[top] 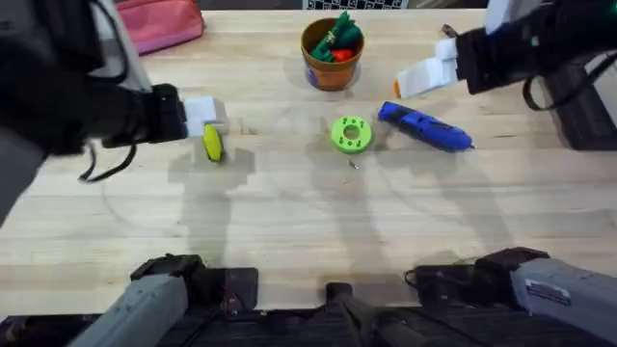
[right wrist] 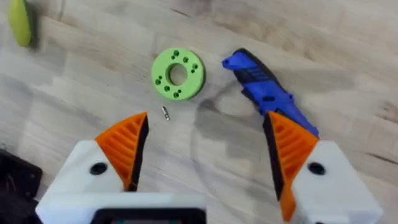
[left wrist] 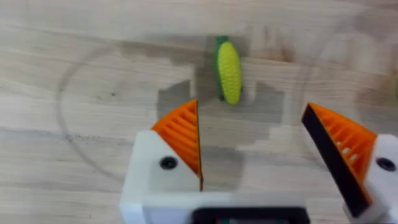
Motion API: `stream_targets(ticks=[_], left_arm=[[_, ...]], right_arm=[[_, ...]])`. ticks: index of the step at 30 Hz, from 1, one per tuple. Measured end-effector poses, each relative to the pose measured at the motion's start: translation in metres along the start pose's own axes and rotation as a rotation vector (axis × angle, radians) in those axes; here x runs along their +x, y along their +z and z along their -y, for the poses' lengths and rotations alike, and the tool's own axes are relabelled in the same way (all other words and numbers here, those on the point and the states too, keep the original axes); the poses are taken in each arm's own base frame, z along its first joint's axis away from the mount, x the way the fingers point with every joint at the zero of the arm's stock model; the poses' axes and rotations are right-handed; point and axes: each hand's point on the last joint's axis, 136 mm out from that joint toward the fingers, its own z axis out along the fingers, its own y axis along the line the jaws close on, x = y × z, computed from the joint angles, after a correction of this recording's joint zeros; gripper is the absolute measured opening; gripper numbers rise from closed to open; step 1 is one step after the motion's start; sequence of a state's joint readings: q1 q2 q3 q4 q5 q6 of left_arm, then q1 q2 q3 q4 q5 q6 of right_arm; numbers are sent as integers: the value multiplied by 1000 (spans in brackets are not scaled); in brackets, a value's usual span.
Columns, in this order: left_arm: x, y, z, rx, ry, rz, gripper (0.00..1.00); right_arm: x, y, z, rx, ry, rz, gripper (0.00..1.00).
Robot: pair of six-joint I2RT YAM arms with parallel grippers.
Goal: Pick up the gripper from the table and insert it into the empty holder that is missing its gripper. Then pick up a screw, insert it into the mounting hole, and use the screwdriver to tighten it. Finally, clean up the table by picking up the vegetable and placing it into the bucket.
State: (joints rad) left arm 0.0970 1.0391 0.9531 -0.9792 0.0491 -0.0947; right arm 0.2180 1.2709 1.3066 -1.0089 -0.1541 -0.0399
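The left gripper point(left wrist: 252, 146), fingers spread, hovered above the slender yellow toy vegetable with a green end point(top: 212, 145), lying at nine o'clock of the lime-green plastic disc point(top: 351, 134); the right gripper point(right wrist: 205, 149) gaped too; closing off-centre might roll the vegetable aside.

This looks like a robotics lab or test bench rather than a home or kitchen. A pale wooden table point(top: 289, 222) carries two robot arm bases at its near edge, with dark cables beside them. The things laid out are a staged mix: a blue electric screwdriver point(top: 424, 127), a lime-green disc point(top: 351, 134) with holes, a tiny screw point(top: 354, 164), a toy vegetable point(top: 212, 145) and a small bucket point(top: 331, 60) of toy produce. A pink bag point(top: 164, 24) lies at the far edge
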Motion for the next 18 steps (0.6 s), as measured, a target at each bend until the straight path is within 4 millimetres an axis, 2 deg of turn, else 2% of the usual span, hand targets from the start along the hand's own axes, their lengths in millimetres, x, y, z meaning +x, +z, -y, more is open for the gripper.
stream_targets(ticks=[5, 8, 13, 18], left_arm=[[9, 49, -16, -51, -86, -205, 985], [6, 71, -22, -71, -110, -287, 985], [-6, 99, -23, -74, -118, -357, 985], [8, 122, -21, -76, -121, -445, 986]], right_arm=[[16, -3, 9, 17, 57, 2, 994], [24, -5, 16, 31, 98, 9, 992], [39, -10, 23, 48, 143, 24, 991], [56, -13, 29, 65, 172, 38, 992]])
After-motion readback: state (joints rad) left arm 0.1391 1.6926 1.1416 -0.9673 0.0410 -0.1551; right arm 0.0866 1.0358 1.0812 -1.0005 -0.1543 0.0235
